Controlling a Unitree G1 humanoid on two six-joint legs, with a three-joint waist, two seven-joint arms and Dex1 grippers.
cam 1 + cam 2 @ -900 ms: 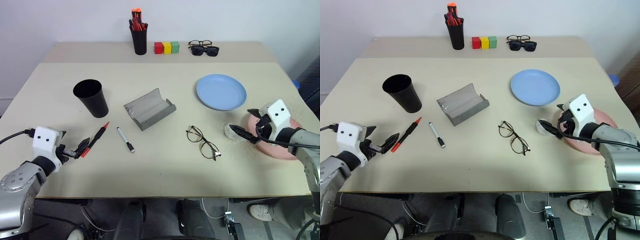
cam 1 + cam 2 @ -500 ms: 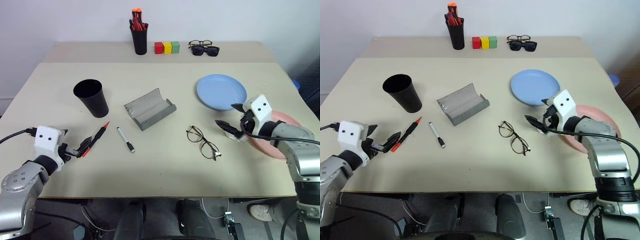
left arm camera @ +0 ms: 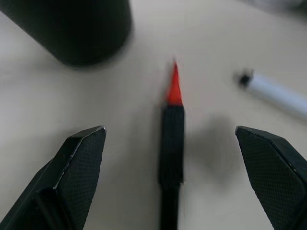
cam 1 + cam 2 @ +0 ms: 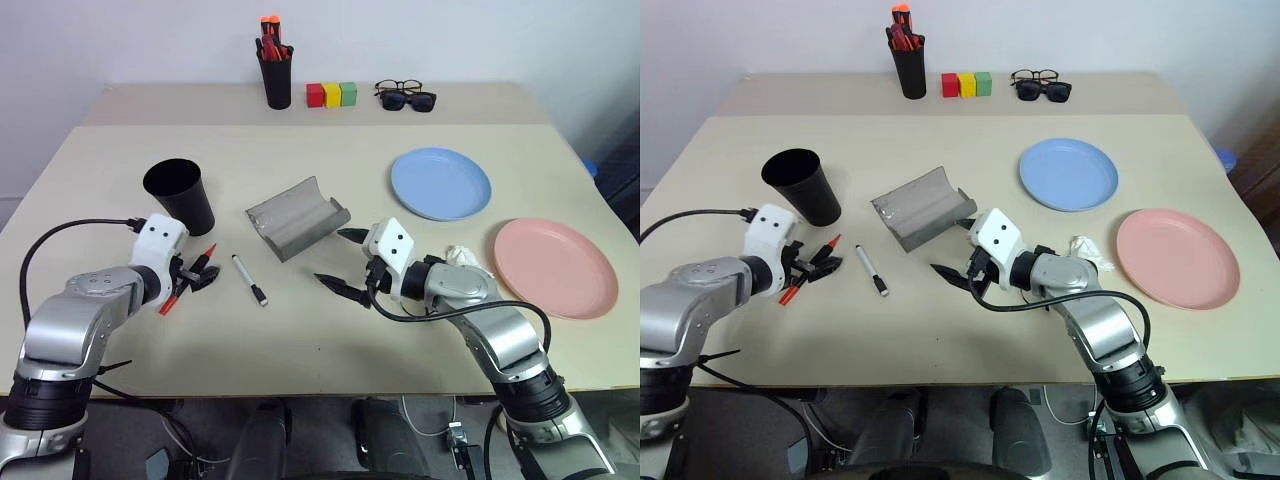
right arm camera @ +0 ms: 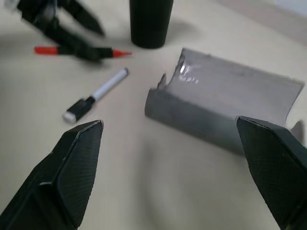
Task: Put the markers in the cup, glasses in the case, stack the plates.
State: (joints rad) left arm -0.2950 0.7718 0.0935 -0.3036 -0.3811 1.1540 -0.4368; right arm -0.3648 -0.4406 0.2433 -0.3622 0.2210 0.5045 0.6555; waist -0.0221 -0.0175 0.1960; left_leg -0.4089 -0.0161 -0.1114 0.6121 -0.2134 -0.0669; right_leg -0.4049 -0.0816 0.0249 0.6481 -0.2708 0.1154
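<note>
The black cup [image 4: 180, 195] stands upright at the table's left. Just in front of it the left gripper [image 4: 197, 275] is spread wide over the red-capped black marker [image 3: 171, 139], which lies between its fingers untouched. The white marker [image 4: 250, 279] lies beside it. The grey case [image 4: 297, 217] sits open mid-table. The right gripper [image 4: 340, 262], fingers wide apart and empty, hovers in front of the case. At the right, the blue plate [image 4: 441, 183] and pink plate [image 4: 554, 267] lie apart, unstacked

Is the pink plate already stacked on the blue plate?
No, the pink plate lies on the table beside the blue plate, apart from it.
</note>
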